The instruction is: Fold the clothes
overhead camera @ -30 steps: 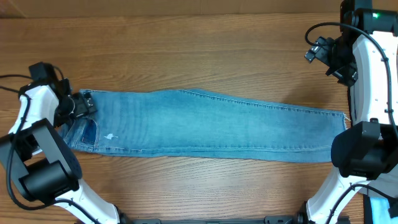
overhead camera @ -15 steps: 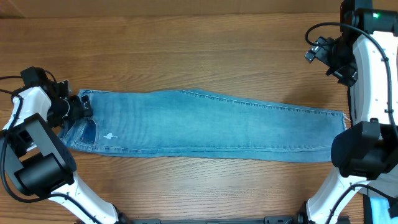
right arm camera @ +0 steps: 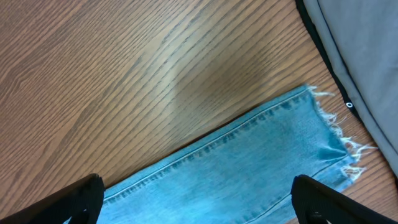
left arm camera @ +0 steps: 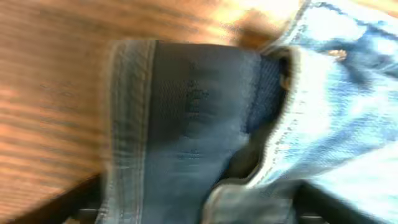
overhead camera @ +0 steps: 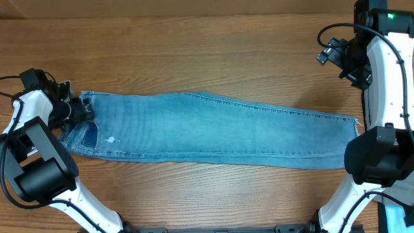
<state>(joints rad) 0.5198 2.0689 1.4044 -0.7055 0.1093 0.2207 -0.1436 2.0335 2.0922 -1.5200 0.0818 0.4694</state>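
Note:
The light blue jeans (overhead camera: 213, 133) lie flat across the table, folded lengthwise, with the waistband at the left and the frayed hems (overhead camera: 358, 123) at the right. A small white mark (overhead camera: 114, 140) shows near the stitched pocket. My left gripper (overhead camera: 76, 110) is open at the waistband end. In the left wrist view the waistband (left arm camera: 186, 124) fills the middle and right of the frame, blurred. My right gripper (overhead camera: 343, 58) is open and empty, held high above the hem end. In the right wrist view the jeans leg (right arm camera: 249, 162) lies between its wide-apart fingers (right arm camera: 199, 205).
Plain grey trousers (right arm camera: 367, 62) over a black garment (right arm camera: 318, 53) lie just beyond the frayed hems, at the table's right side. A blue item (overhead camera: 398, 213) shows at the bottom right corner. Both arm bases stand at the front edge.
My left gripper has moved left, drawing the waistband end of the jeans a little to the left. The right arm has not moved.

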